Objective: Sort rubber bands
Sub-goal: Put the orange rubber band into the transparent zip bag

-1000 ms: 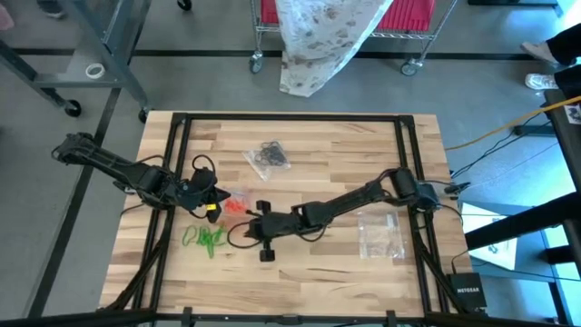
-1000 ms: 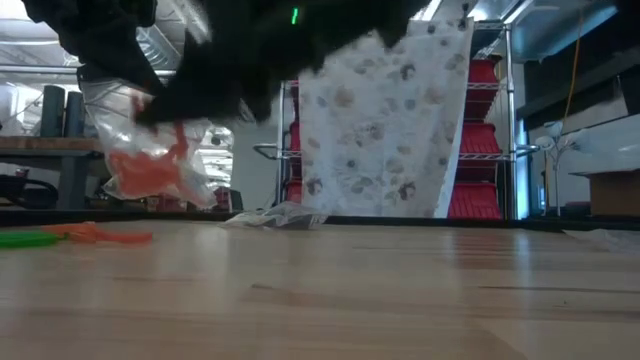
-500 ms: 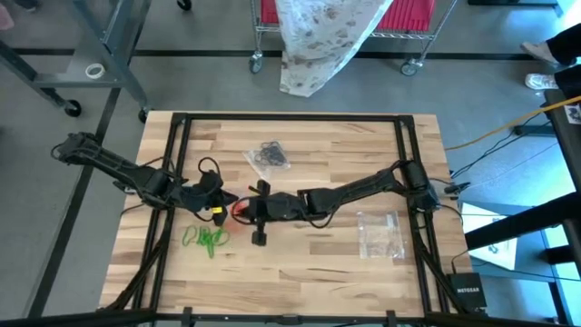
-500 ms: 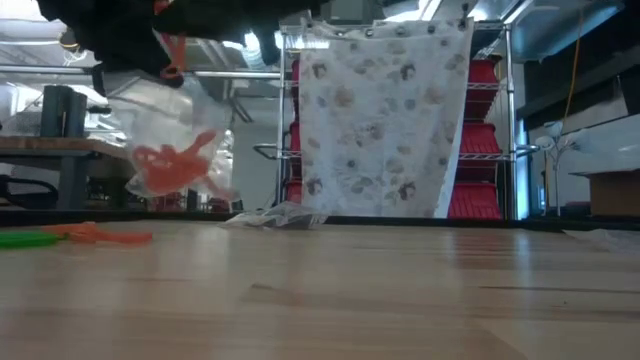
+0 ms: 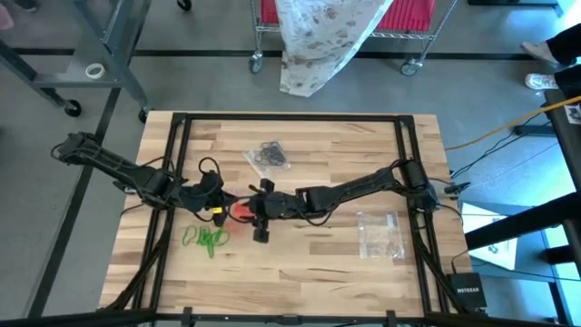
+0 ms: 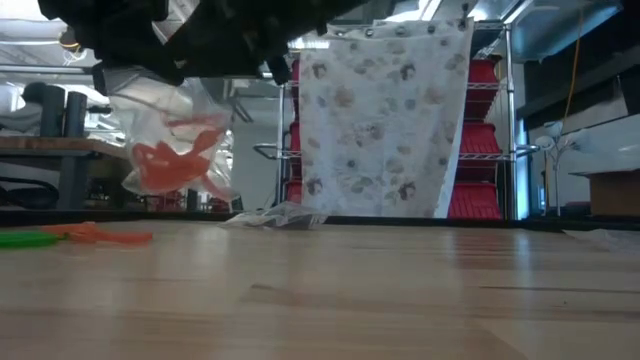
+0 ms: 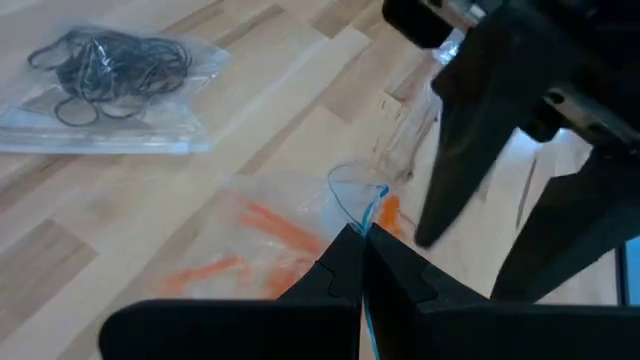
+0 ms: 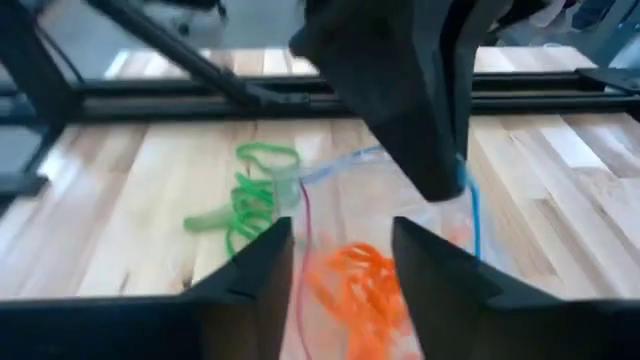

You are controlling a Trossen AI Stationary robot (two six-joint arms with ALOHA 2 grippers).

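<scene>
Looking down from the high view, a pale wooden table (image 5: 309, 263) in a black frame stands on grey floor, with a patterned cloth (image 5: 322, 36) draped over a red wire cart behind it; three clear bags lie or hang here: one of black rubber bands (image 5: 268, 156) near the far edge, an empty bag (image 5: 381, 234) under the right arm, and the orange bag (image 5: 240, 208) held between both arms, while loose green rubber bands (image 5: 207, 240) lie beside the left arm. At table height the orange bag (image 6: 175, 150) hangs clear of the wood. From the left wrist, the left gripper (image 7: 360, 262) is pinched together on the bag's rim. From the right wrist, the right gripper (image 8: 340, 262) stands apart above the orange rubber bands (image 8: 358, 285), gripping nothing
</scene>
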